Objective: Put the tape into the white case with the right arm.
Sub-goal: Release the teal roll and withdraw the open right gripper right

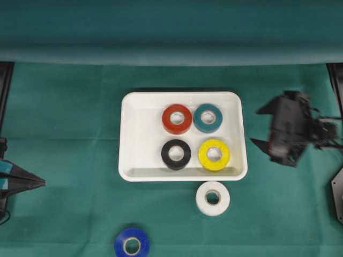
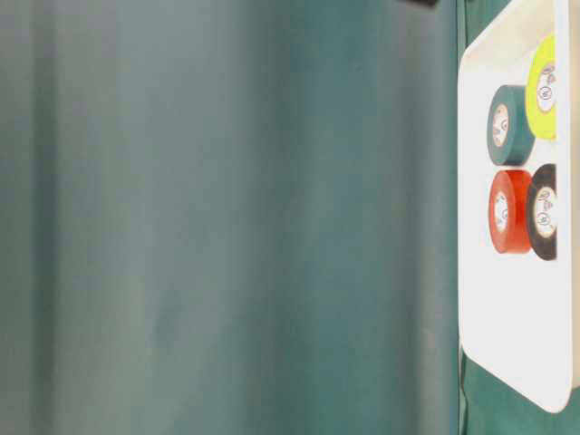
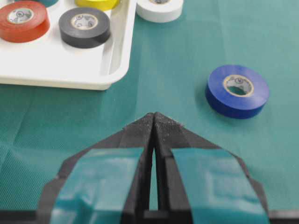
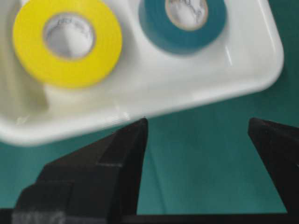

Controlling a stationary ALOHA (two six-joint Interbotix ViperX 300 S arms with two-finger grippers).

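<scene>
I see the green cloth (image 1: 64, 134) under the white case (image 1: 131, 134), which holds red (image 1: 177, 119), teal (image 1: 208, 118), black (image 1: 176, 154) and yellow (image 1: 214, 155) tapes. My right gripper (image 1: 261, 127) stands wide, empty, beside the case. White tape (image 1: 213, 198) and blue tape (image 1: 131, 243) lie outside. My left gripper (image 3: 153, 119) is pinched closed.

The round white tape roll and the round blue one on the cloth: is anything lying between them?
No. Overhead, only bare green cloth separates white roll and blue roll.
</scene>
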